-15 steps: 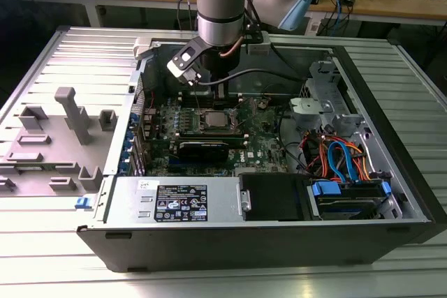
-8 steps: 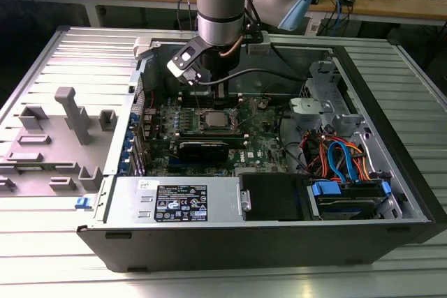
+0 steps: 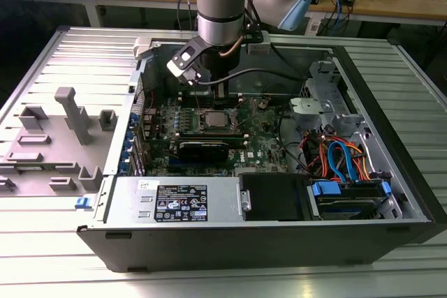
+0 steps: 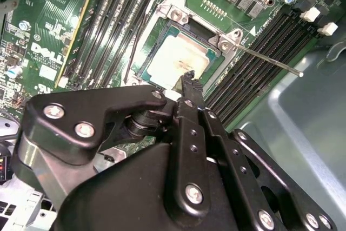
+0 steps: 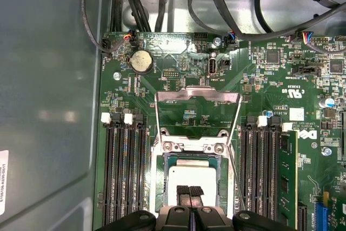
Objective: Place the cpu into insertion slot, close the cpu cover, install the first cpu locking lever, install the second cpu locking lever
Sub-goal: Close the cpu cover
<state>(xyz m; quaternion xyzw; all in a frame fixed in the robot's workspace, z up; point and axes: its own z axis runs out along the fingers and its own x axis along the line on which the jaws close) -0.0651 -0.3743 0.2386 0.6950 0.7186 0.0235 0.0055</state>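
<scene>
Here, in the exterior view, the arm reaches down into the open computer case (image 3: 230, 242), its gripper (image 3: 219, 99) just above the cpu (image 3: 214, 121). In the first wrist view the cpu sits in its socket. The fingertips (image 5: 185, 192) are pressed together over its metal top, holding nothing, and the cpu cover (image 5: 197, 97) stands flipped open beyond. Placing looks done; closing the cover seems the step in hand, and it calls for swinging that frame down. The second wrist view adds a raised locking lever (image 4: 267, 60) beside the socket.
</scene>
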